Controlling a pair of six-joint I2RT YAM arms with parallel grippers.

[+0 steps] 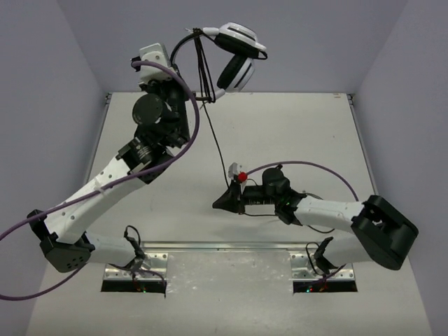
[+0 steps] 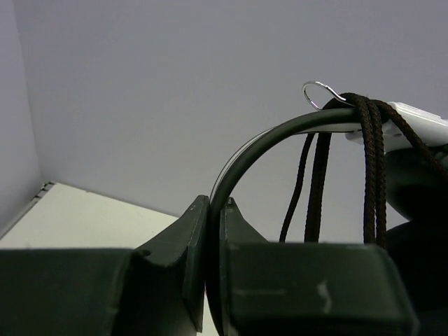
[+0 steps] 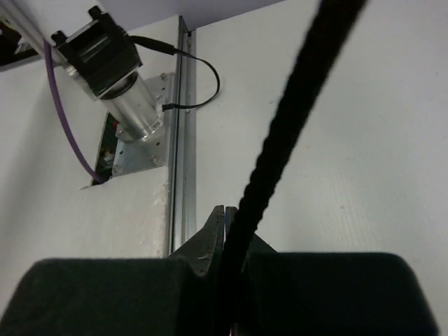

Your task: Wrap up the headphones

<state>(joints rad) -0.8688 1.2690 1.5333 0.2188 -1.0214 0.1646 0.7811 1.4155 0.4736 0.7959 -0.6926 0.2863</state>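
- Top external: headphones [image 1: 236, 59] aloft over far edge of bench [image 1: 294, 126]; left end effector [image 1: 176, 61] just left of them, clamped on headband [image 1: 180, 40]; cable [image 1: 218, 150] drops from headphones to right end effector [image 1: 222, 203], well below them
- Left wrist: left end effector [image 2: 213, 210] pinching headband [image 2: 280, 133]; cable [image 2: 371, 168] turns wound over it beside white earcup [image 2: 420, 126]
- Right wrist: right end effector [image 3: 225, 217] closed narrow on cable [image 3: 294, 112], above bench [image 3: 364, 140]
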